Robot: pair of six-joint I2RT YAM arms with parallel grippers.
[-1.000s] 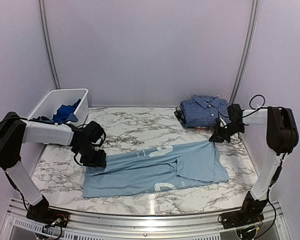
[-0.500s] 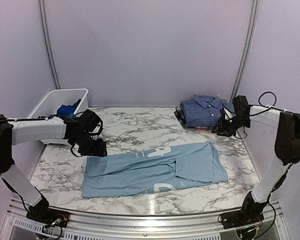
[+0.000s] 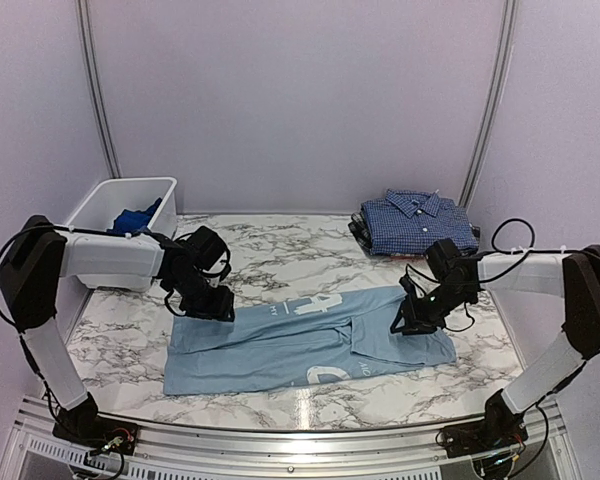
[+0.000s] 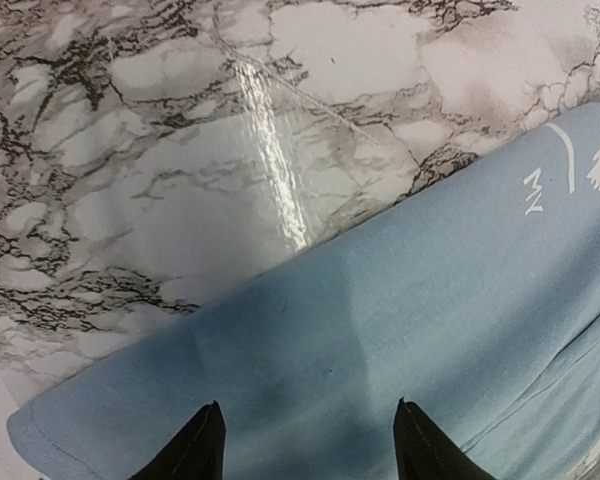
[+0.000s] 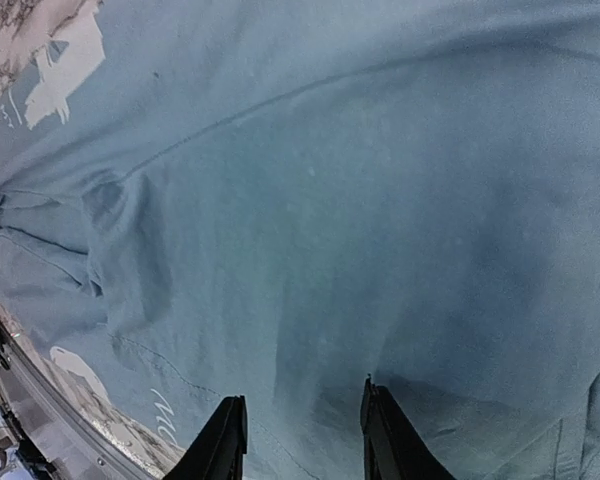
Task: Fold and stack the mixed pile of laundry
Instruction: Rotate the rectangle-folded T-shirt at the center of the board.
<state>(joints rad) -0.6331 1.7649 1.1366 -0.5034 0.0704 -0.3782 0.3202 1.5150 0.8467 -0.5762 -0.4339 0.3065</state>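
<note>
Top external view: my left gripper (image 3: 208, 303), jaws apart, hangs over the far-left edge of the light blue T-shirt (image 3: 310, 340), which lies spread mid-table with open marble (image 3: 280, 260) beyond. My right gripper (image 3: 405, 323), jaws apart too, is over its right side. The 2 neighbours, the folded navy shirt (image 3: 415, 222) far right and the white bin (image 3: 100, 205) far left, lie apart from it.

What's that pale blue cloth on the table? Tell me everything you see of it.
It is a light blue T-shirt, soft cloth with white print, lying flat on the marble table, partly folded into a long band running left to right, a flap doubled over its right half. The left gripper hangs over its far left corner and the right gripper over its right part, jaws open; contact is unclear.
</note>
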